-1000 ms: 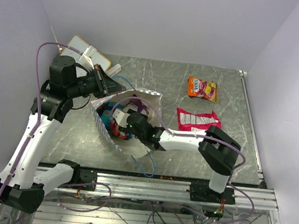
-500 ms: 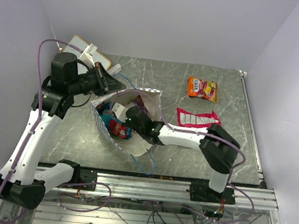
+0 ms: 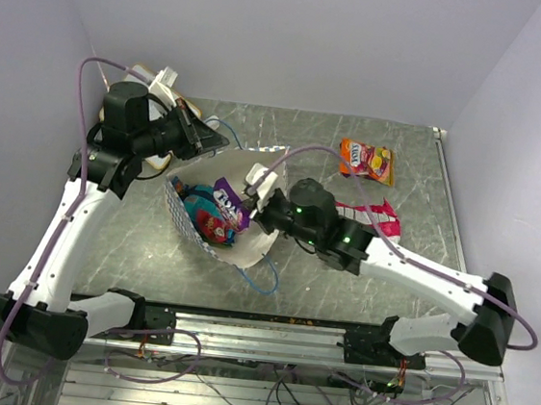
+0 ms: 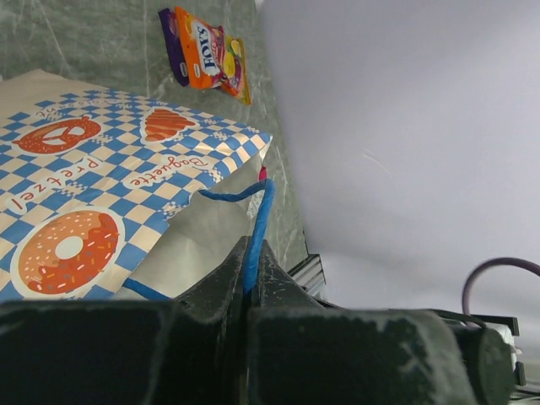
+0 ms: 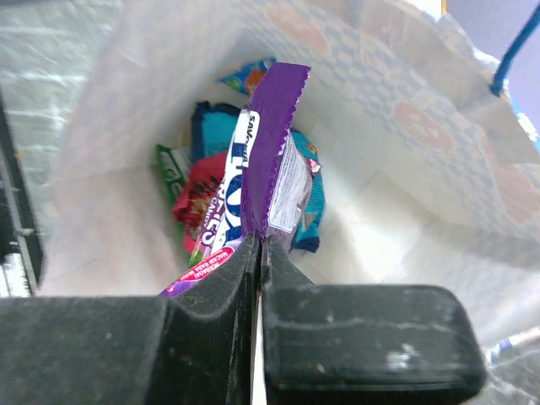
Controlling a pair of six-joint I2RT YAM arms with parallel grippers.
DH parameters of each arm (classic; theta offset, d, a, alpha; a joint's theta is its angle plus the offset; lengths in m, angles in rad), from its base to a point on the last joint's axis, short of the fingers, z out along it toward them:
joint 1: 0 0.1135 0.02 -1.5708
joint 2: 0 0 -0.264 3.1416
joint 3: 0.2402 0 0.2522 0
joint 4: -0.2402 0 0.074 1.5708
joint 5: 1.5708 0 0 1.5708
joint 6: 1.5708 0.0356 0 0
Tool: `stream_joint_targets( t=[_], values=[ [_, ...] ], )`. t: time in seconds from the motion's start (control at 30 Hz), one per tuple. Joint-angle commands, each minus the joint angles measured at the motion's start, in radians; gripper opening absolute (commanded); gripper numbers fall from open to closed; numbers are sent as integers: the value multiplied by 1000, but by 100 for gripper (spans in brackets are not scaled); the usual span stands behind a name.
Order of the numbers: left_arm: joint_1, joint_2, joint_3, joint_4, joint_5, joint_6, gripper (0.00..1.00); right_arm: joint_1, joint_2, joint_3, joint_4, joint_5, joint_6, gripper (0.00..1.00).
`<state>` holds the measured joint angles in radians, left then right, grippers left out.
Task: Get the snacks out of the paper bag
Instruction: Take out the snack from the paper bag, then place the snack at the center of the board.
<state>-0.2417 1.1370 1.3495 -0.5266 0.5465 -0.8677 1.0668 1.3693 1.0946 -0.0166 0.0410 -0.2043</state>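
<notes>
The paper bag (image 3: 258, 247) stands upright left of table centre, mouth upward, its checkered side (image 4: 101, 186) showing in the left wrist view. My left gripper (image 3: 221, 141) (image 4: 251, 253) is shut on the bag's blue cord handle (image 4: 258, 221) and holds it up. At the bag's mouth my right gripper (image 3: 248, 210) (image 5: 260, 245) is shut on a purple snack packet (image 3: 229, 202) (image 5: 268, 156). Teal, red and green snacks (image 5: 196, 196) lie deeper inside. An orange packet (image 3: 367, 160) (image 4: 202, 59) and a red-pink packet (image 3: 376, 216) lie on the table at the right.
The bag's other blue handle (image 3: 260, 281) trails on the table toward the near edge. A wooden-framed board (image 3: 147, 71) shows behind the left arm at the back left. A metal rail (image 3: 456, 232) runs along the table's right edge, with walls close on three sides.
My right gripper shut on the purple packet and rose, bringing it up to the bag's mouth. The left gripper moved slightly toward the back of the table, still holding the handle.
</notes>
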Motion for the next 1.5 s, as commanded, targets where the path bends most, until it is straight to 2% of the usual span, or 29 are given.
stream_joint_targets(
  t=[0.0, 0.27, 0.43, 0.53, 0.6, 0.77, 1.07, 1.3, 1.47],
  values=[
    [-8, 34, 68, 5, -30, 31, 7, -4, -133, -16, -32, -77, 96, 0],
    [-7, 109, 137, -77, -85, 137, 7, -6, -296, 100, -104, 74, 67, 0],
    [-5, 138, 172, -152, -128, 243, 7, -10, -280, 241, -101, 245, -65, 0],
    [-5, 140, 152, -163, -153, 287, 7, -51, -248, 296, -77, 297, -112, 0],
    [-5, 130, 129, -157, -167, 308, 7, -115, -228, 306, -56, 298, -123, 0],
    [-5, 131, 142, -190, -151, 325, 7, -382, -142, 340, -82, 257, -108, 0],
    [-5, 102, 148, -191, -107, 323, 7, -768, 19, 194, 48, 190, -178, 0],
    [-9, 83, 151, -216, -112, 346, 7, -932, 151, 157, 95, 177, -251, 0],
    [-16, 90, 160, -220, -112, 356, 7, -936, 280, 187, 115, 219, -418, 0]
  ],
)
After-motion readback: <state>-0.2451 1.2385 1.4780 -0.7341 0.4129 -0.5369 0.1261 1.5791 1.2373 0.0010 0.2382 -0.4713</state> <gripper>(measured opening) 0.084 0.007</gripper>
